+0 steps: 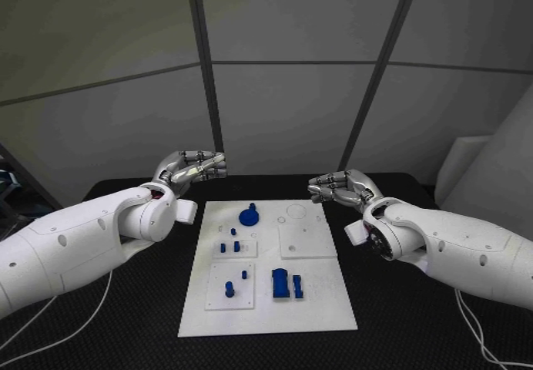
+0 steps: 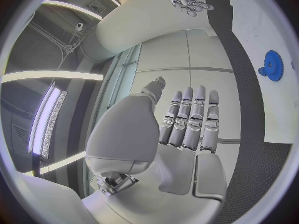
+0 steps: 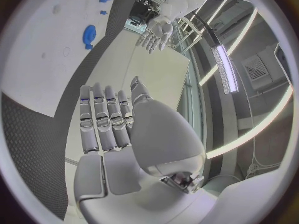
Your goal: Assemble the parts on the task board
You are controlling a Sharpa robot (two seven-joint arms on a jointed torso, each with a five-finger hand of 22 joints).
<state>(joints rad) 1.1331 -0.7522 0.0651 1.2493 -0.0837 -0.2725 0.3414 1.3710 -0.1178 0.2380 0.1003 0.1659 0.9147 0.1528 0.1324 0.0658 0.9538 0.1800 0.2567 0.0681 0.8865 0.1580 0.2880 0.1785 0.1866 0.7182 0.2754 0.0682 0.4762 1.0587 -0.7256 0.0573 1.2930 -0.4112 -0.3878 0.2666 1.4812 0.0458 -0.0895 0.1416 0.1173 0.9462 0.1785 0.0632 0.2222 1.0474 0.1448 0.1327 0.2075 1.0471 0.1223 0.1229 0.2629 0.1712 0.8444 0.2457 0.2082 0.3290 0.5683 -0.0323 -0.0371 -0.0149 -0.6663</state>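
The white task board (image 1: 322, 308) lies in the middle of the black table. A round blue part (image 1: 250, 216) sits near its far edge, small blue pegs (image 1: 230, 247) stand on the left side, and two larger blue blocks (image 1: 286, 284) stand nearer me. My left hand (image 1: 191, 167) hovers beyond the board's far left corner, holding nothing. My right hand (image 1: 342, 187) hovers beyond the far right corner, also holding nothing. In the left wrist view the left hand (image 2: 184, 127) has straight fingers, with the round part (image 2: 272, 64) off to one side. In the right wrist view the right hand (image 3: 115, 127) is likewise flat.
The black table (image 1: 133, 324) surrounds the board on all sides. Two raised white plates (image 1: 306, 239) on the board carry holes. White cables (image 1: 67, 327) trail over the table at both near corners. A grey panelled wall stands behind the table.
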